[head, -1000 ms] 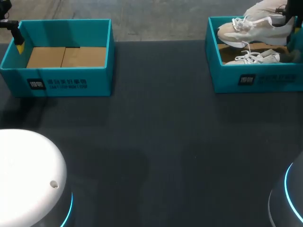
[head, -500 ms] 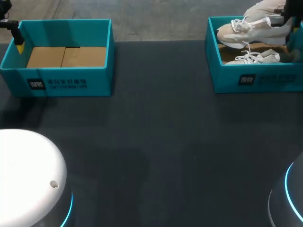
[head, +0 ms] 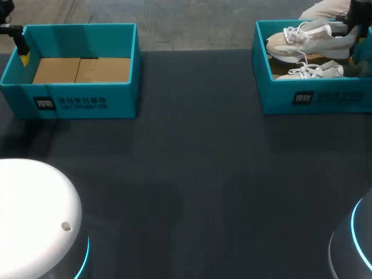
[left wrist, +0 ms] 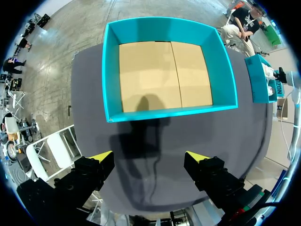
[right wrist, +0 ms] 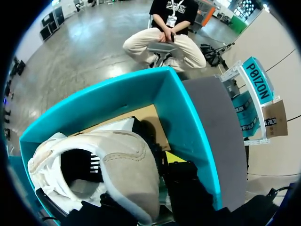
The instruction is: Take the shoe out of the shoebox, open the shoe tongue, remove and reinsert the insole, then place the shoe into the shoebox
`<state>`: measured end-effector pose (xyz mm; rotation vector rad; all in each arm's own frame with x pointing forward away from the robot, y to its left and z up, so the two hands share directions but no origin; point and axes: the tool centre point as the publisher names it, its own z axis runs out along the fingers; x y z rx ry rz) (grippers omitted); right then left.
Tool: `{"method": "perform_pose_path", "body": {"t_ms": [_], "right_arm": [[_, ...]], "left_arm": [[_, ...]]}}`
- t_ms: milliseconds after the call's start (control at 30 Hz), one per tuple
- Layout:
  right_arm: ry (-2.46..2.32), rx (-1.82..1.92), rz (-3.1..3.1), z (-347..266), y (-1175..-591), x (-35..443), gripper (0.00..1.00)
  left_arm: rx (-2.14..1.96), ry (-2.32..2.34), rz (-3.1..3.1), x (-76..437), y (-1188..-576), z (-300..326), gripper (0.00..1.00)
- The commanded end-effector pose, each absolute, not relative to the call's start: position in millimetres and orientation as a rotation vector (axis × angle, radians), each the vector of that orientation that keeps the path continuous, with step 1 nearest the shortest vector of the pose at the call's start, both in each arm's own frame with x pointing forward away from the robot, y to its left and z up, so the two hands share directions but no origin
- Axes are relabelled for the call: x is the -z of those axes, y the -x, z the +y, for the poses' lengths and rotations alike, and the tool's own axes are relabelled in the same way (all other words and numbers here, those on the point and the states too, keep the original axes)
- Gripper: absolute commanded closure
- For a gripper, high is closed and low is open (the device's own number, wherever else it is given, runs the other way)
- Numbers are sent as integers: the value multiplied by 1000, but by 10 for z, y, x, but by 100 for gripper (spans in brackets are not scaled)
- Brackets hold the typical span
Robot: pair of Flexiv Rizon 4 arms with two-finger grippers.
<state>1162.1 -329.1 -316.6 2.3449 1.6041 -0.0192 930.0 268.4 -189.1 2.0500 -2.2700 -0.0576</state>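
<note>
A white and beige shoe point(head: 308, 38) hangs tilted over the teal shoebox point(head: 314, 99) at the table's far right, toe toward the middle. My right gripper point(head: 353, 20) is shut on its heel. In the right wrist view the heel collar point(right wrist: 127, 165) sits between the fingers, one yellow tip point(right wrist: 174, 157) showing beside it. A second white shoe point(head: 317, 71) lies on the box floor under the held one. My left gripper point(left wrist: 149, 157) stands open and empty above the table, just short of the left box; it also shows in the head view at the far left point(head: 17, 35).
An empty teal shoebox point(head: 81, 99) with a brown cardboard floor point(left wrist: 164, 75) stands at the far left. Dark tabletop point(head: 192, 174) lies between and in front of the two boxes. A white domed part of the robot point(head: 35, 215) fills the near left corner.
The held shoe and my right gripper have moved slightly down at the right box. The left arm has not moved.
</note>
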Motion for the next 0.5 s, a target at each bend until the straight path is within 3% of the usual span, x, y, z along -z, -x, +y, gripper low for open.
{"method": "perform_pose_path", "body": {"t_ms": [33, 500], "right_arm": [[-2347, 30, 1606, -3296, -11661, 3232, 100], [-2320, 11, 1621, -3329, -11514, 3296, 100]], "left_arm": [[62, -2051, -2270, 1886, -9294, 2682, 0], [62, -2051, -2270, 1886, -9294, 2682, 0]]}}
